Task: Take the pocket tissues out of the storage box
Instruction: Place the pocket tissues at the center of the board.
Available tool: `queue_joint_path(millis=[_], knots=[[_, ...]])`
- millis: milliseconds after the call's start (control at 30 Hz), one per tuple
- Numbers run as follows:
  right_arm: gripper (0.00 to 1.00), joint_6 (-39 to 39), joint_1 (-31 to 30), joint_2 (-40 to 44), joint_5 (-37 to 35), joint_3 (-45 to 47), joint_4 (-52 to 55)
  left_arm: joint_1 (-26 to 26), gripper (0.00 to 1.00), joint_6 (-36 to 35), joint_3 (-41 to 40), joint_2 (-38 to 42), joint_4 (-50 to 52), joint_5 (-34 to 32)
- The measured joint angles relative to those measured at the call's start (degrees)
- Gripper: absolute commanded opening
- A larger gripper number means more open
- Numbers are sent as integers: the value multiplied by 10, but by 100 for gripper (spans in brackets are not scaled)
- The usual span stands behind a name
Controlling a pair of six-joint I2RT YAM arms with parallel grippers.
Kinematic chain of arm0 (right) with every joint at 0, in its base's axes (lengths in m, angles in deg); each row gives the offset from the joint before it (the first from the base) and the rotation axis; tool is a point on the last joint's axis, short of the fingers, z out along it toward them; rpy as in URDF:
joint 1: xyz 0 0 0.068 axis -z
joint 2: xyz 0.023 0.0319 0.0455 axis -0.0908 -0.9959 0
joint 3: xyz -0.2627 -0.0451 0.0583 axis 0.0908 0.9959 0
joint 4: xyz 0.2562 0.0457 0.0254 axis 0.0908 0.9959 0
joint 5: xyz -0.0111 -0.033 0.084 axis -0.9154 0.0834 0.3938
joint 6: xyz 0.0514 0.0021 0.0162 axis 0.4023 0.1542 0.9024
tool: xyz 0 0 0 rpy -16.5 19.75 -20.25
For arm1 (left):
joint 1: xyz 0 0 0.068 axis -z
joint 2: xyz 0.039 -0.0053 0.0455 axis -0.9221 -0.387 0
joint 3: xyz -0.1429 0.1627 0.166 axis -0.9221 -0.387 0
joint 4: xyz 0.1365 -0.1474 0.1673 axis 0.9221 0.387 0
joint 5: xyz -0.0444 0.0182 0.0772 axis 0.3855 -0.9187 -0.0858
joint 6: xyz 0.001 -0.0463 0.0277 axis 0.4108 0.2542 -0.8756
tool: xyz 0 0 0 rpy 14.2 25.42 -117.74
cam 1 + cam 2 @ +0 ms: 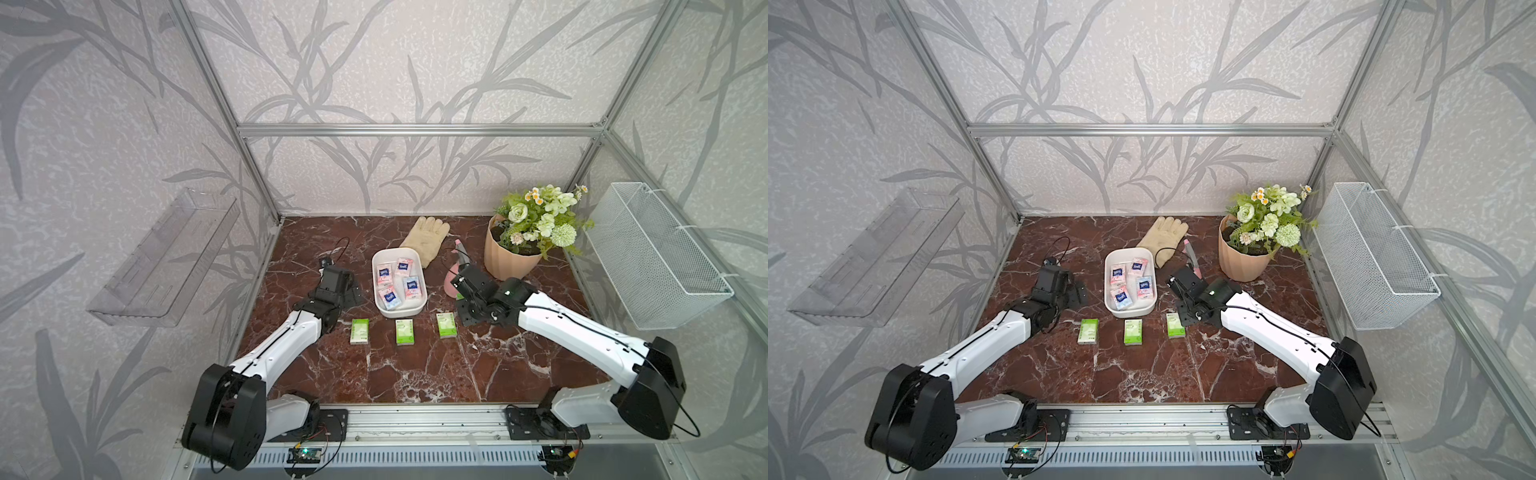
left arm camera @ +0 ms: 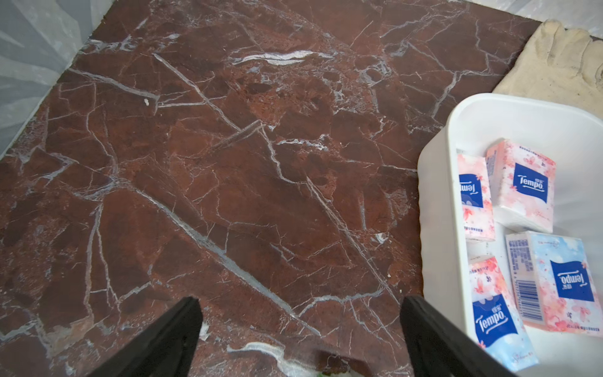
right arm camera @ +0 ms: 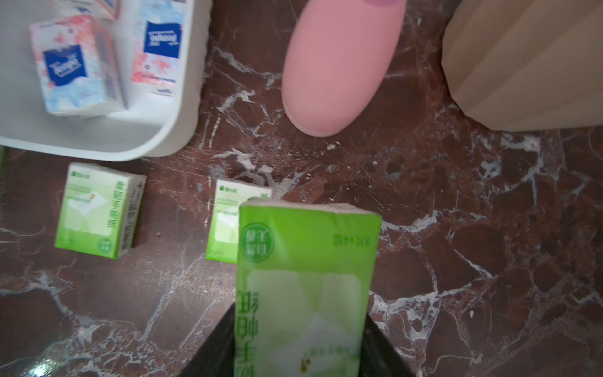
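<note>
**R claw w/ 4th green pack: risk notes**

R claw (image 3: 300,342) was clamped on a green pack (image 3: 306,277), over the bench (image 1: 415,374) by the row of three green packs (image 1: 404,331). L claw (image 2: 300,323) gaped empty beside the storage box (image 1: 401,312). Four pink/blue packs (image 1: 411,284) lay inside it. Prob. risk: release drops the pack onto the nearest laid pack (image 3: 225,225). Pink bottle (image 3: 339,65) & flower pot (image 1: 509,257) crowded the R arm; a swing could tip them.
</note>
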State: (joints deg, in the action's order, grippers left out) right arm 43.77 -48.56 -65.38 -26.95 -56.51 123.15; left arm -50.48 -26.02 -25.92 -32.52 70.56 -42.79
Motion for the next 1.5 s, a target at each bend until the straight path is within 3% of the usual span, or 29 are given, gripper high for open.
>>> queue_joint_path(millis=[333,933,1300,1500], knots=[[52,37,61,6,3,111,-71,0,100,-5,12,-20,2,12],[55,10,85,-101,24,118,-137,0,100,-6,33,-45,7,25],[77,5,86,-112,27,119,-133,0,100,-9,37,-46,10,25],[85,5,86,-69,17,114,-110,0,100,-15,56,-46,12,27]])
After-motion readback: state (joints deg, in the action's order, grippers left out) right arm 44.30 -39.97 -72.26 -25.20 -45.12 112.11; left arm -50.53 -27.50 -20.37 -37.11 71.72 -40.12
